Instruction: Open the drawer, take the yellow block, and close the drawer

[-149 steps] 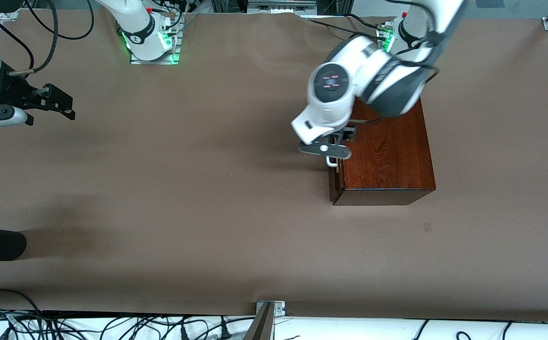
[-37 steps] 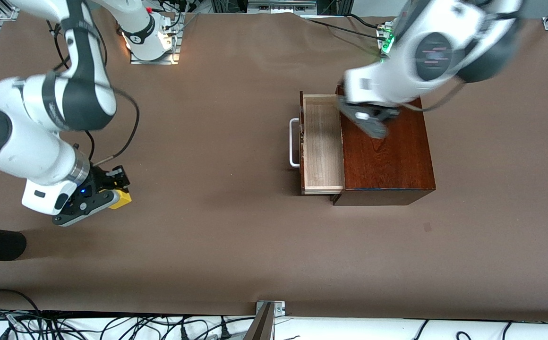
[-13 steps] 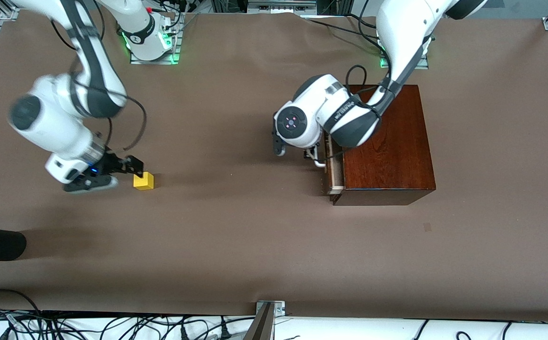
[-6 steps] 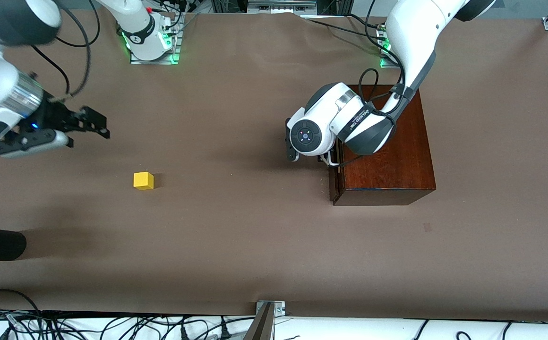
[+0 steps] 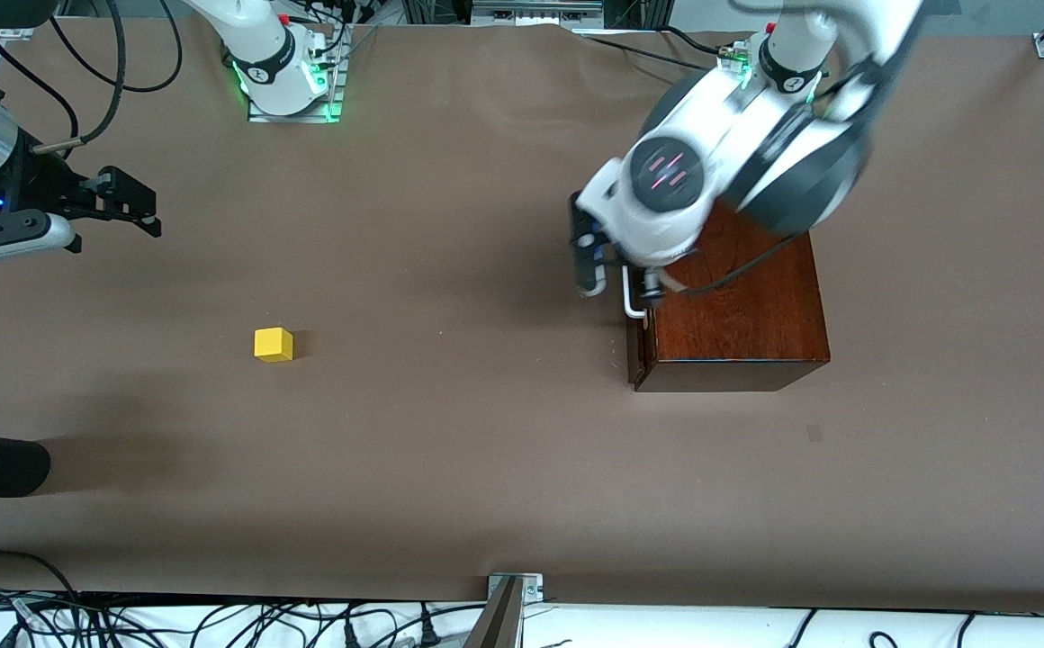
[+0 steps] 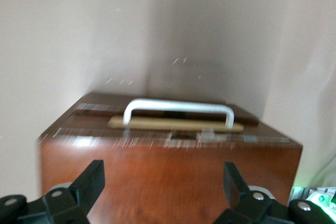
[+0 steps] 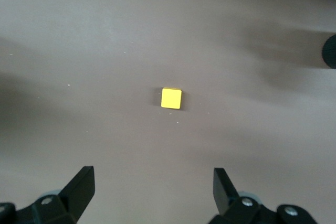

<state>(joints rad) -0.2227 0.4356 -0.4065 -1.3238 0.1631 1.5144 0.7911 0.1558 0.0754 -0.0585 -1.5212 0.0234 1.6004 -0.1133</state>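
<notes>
Front view: the wooden box stands on the brown table toward the left arm's end, dark reddish-brown and glossy, and it serves here as the landmark. Its drawer is pushed in, the dark front flush with the box, and the white bar handle shows partly below the left arm's wrist. The left gripper hangs over the handle; its fingers stand apart and grasp nothing. The yellow block lies on the bare table well apart from the box, toward the right arm's end, at about the same nearness to the camera as the box's nearest edge. It is a small bright yellow cube with plain faces, resting flat and free of any contact. The right gripper hovers over the table well apart from the box, at the right arm's end, spread wide and empty. Left wrist view: the box fills the lower part, its glossy top streaked by blur, with the U-shaped handle standing off the drawer front and both fingers spread wide above the box top. Right wrist view: the block sits alone on the brown surface between the two parted fingertips, touching neither.
</notes>
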